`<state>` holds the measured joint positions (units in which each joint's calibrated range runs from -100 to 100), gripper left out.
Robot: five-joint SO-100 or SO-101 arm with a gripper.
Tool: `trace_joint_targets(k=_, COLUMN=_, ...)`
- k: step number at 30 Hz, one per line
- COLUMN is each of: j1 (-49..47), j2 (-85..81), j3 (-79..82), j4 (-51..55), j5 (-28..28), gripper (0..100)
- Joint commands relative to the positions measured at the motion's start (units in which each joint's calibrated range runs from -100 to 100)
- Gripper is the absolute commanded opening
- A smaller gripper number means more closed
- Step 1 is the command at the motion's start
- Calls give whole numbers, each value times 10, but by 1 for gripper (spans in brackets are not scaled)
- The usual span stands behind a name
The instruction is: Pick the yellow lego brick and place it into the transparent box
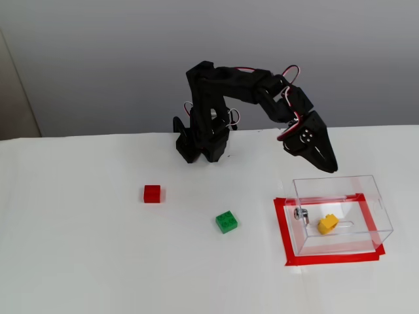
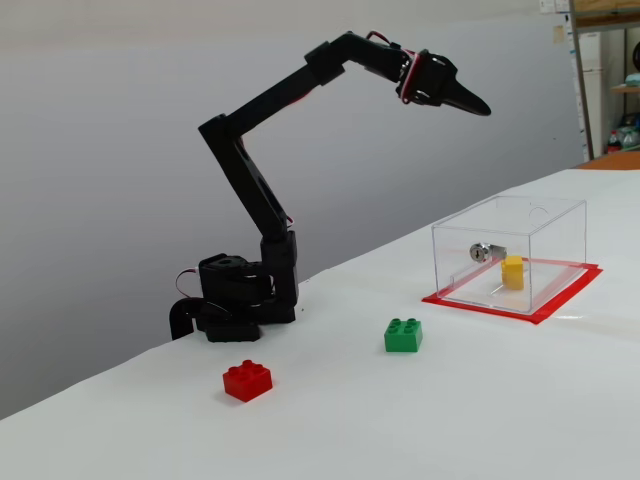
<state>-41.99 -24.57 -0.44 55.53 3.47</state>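
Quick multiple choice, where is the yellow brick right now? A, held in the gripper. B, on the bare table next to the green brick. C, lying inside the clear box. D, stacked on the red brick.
C: the yellow brick sits on the floor of the clear box, seen through its walls in both fixed views, while the gripper hangs empty and closed well above it.
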Motion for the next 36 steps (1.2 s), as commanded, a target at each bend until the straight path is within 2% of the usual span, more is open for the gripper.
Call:
trace_joint_targets(k=1, j1=72, j2=-83, j3=-11, j4=77, j5=3, gripper=1)
trace_joint_targets(k=5, j1=182, j2=-139, j3=13, j4=158, j5=3, gripper=1)
trace_joint_targets(k=10, j1=312, j2=-217, j3=147, j4=164, j5=3, gripper=1)
trace_joint_targets(k=14, j1=378, j2=-293, j3=287, j4=158, j5=3, gripper=1)
trace_joint_targets(k=23, j1=423, j2=-480, j3=576, j4=20, j5=3, gripper=1)
trace_joint_targets(k=30, j1=499, j2=-635, j3=745, j4=22, j5=2, gripper=1)
trace_joint_targets(k=36, j1=498, j2=-740, j3=882, j4=22, j5=-1, gripper=1)
